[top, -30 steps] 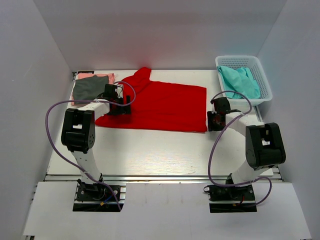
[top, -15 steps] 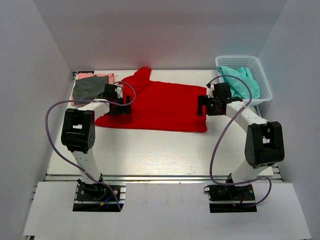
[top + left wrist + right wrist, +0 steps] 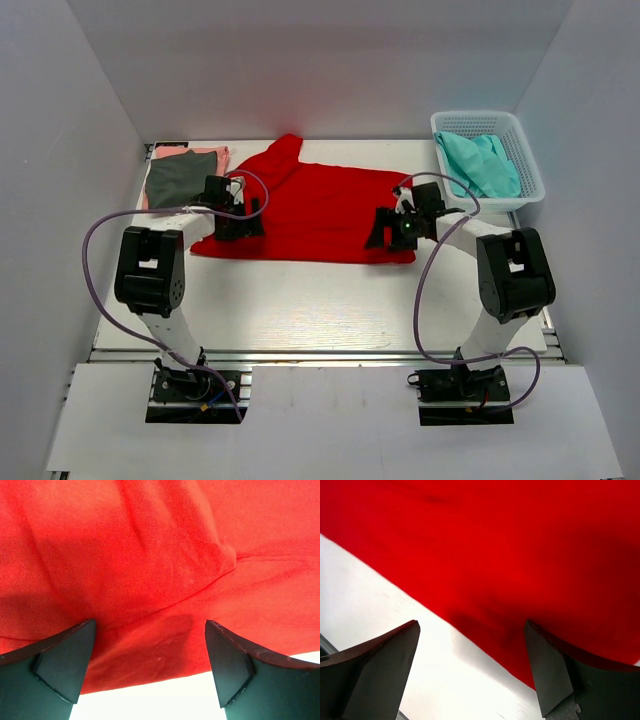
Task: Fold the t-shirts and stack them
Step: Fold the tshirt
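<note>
The left jaws and right jaws are spread wide, nothing held, each poised at the near edge of the red t-shirt (image 3: 320, 205), which lies flat across the table (image 3: 300, 300). The fabric is judged light, limp and easily bunched, best pinched at hem corners. Both arms are stretched forward, wrists tipped down.

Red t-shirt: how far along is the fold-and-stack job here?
Done: a grey shirt lies folded on a pink shirt, far left. In hand: the red t-shirt lies spread, left hand and right hand open at its near edge. Left: folding and stacking it; teal cloth lies in the basket.
</note>
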